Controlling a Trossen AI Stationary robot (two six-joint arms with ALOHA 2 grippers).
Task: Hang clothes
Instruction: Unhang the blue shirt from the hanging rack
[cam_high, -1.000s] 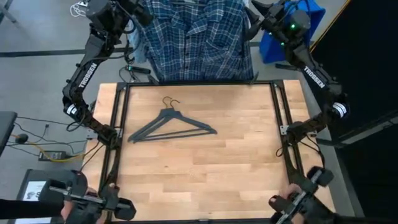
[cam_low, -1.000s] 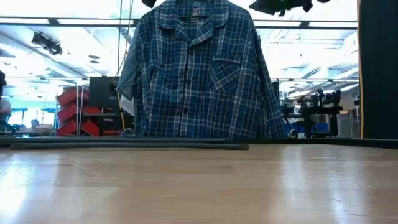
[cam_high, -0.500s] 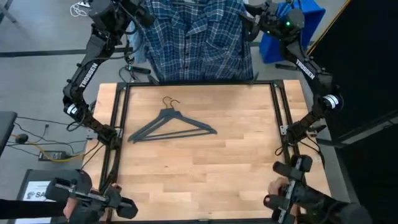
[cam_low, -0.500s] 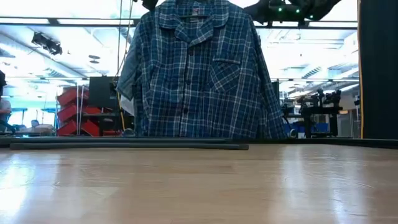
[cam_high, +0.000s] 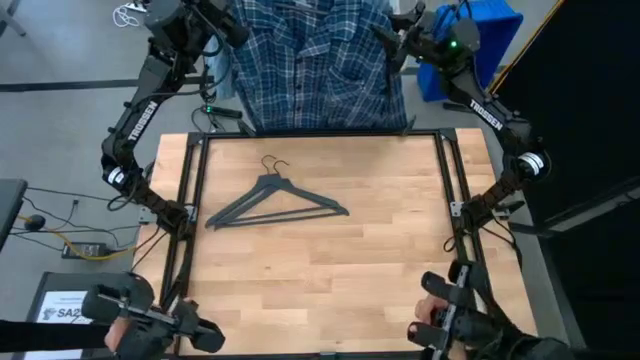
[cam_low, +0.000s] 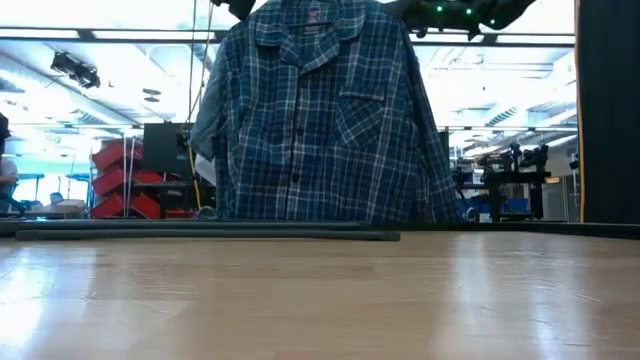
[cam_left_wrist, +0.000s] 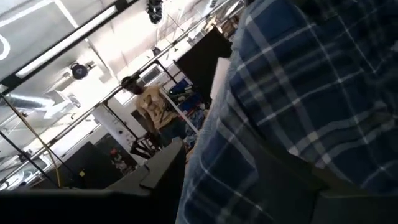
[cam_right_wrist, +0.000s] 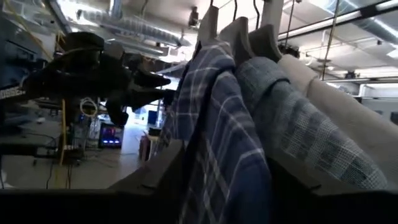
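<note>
The dark blue plaid shirt (cam_high: 315, 65) (cam_low: 320, 120) hangs on a hanger from a rail beyond the table's far edge. Behind it on the same rail hang the blue-grey striped shirt (cam_right_wrist: 280, 106) and the white shirt (cam_right_wrist: 348, 124). My left gripper (cam_high: 228, 25) (cam_left_wrist: 224, 186) is open at the plaid shirt's left shoulder, with plaid cloth (cam_left_wrist: 298, 93) between its fingers. My right gripper (cam_high: 385, 38) (cam_right_wrist: 227, 186) is open at the right shoulder, its fingers on either side of the plaid cloth (cam_right_wrist: 217, 124). Two dark grey hangers (cam_high: 275, 203) lie flat on the table. My left gripper has the plaid shirt's left shoulder cloth (cam_left_wrist: 249, 162) between its open fingers; whether they touch it, I cannot tell. My right gripper has the right shoulder's edge (cam_right_wrist: 211, 168) between its open fingers, coming level from the table's right; whether they touch, I cannot tell.
A black frame (cam_high: 195, 200) runs round the wooden table top. A blue bin (cam_high: 495, 30) stands beyond the far right corner. Two hand-held controllers (cam_high: 150, 320) (cam_high: 455, 320) show at the near edge. The table's middle and near half hold only the hangers.
My right gripper has moved toward the table's left, in to the plaid shirt's right shoulder. The shirt stays hanging where it was.
</note>
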